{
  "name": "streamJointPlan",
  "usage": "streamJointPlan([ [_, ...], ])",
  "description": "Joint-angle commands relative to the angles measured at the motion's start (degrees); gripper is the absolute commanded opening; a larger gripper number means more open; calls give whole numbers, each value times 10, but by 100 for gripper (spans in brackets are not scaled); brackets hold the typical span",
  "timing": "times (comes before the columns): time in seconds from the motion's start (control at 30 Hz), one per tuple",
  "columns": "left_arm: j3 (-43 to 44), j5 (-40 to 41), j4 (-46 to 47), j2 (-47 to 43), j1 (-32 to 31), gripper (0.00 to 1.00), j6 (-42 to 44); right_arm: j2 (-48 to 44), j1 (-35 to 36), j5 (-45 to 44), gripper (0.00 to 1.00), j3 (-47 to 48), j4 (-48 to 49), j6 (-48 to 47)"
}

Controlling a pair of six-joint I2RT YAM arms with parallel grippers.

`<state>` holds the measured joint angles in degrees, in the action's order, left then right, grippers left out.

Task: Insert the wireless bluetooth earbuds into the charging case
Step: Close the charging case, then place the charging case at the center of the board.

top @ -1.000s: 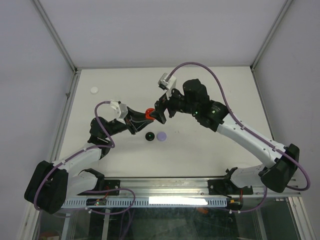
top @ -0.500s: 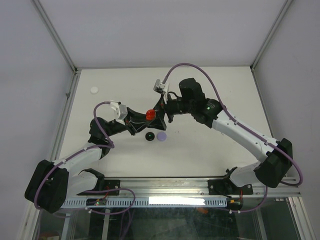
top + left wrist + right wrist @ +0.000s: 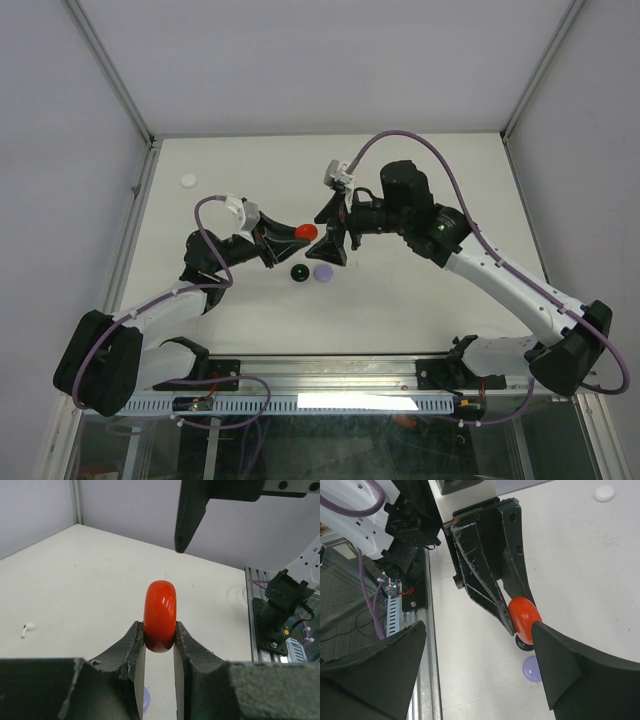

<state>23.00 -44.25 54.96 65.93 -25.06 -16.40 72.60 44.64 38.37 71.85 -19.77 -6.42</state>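
Near cases: the black round case (image 3: 298, 272) and the lavender round case (image 3: 323, 271) are small smooth discs. They lie flat just beside each other on the matt off-white table (image 3: 420, 300) and have not shifted over the last second.
Left tool (image 3: 296, 236): clamped tight on the red charging case (image 3: 305, 232), which it holds clear of the table.
Red case surface: a glossy puck with rounded edges. It stands on edge between rough, scuffed black pads (image 3: 137, 652).
Right tool (image 3: 335, 232): its fingers are spread wide and hold nothing. Half a second ago it crowded over the red case. Now it stands drawn back at the case's right, with one fingertip (image 3: 540, 630) close to it; I cannot tell whether they touch.
White earbud (image 3: 26, 628): tiny and stemmed, lying on the table well apart from the red case.
Far left: a small white domed piece (image 3: 188, 180), unmoved.
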Motion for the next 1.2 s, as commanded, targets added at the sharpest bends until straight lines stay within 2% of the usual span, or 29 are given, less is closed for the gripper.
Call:
streamJointPlan([
  [0.0, 30, 29, -6, 14, 1, 0, -24, -39, -3, -81, 89, -20, 20, 0],
  [0.13, 53, 67, -80, 42, 1, 0, -54, -73, -3, -215, 89, -55, 21, 19],
  [0.27, 82, 99, -155, 88, 0, 1, -120, -114, -3, -345, 89, -99, 8, 34],
  [0.37, 101, 109, -208, 119, 1, 2, -145, -152, -3, -398, 89, -143, 10, 47],
  [0.47, 113, 132, -255, 146, 1, 2, -164, -185, -3, -416, 89, -180, 19, 61],
  [0.63, 123, 152, -274, 217, 0, 0, -210, -212, -3, -438, 89, -212, 19, 71],
  [0.8, 185, 111, -334, 297, -1, 1, -206, -220, -3, -444, 90, -216, 10, 70],
  [1.17, 256, 149, -461, 367, -13, 34, -192, -233, -3, -449, 90, -228, 15, 70],
])
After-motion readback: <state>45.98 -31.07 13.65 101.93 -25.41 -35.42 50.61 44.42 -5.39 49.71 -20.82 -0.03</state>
